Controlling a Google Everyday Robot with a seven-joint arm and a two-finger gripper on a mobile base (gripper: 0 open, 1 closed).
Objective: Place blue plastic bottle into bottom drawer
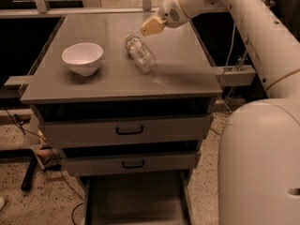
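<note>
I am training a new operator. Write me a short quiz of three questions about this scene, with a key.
1. True or false: the bottle stands upright on the cabinet top.
2. Which drawer is pulled out? A) top B) middle C) bottom
3. Fill in: the hand is over the cabinet top, close to the bottle's far end and not holding it; the ___ sits to the bottle's left.

Key
1. False: it lies on its side.
2. C, the bottom drawer.
3. bowl
</note>
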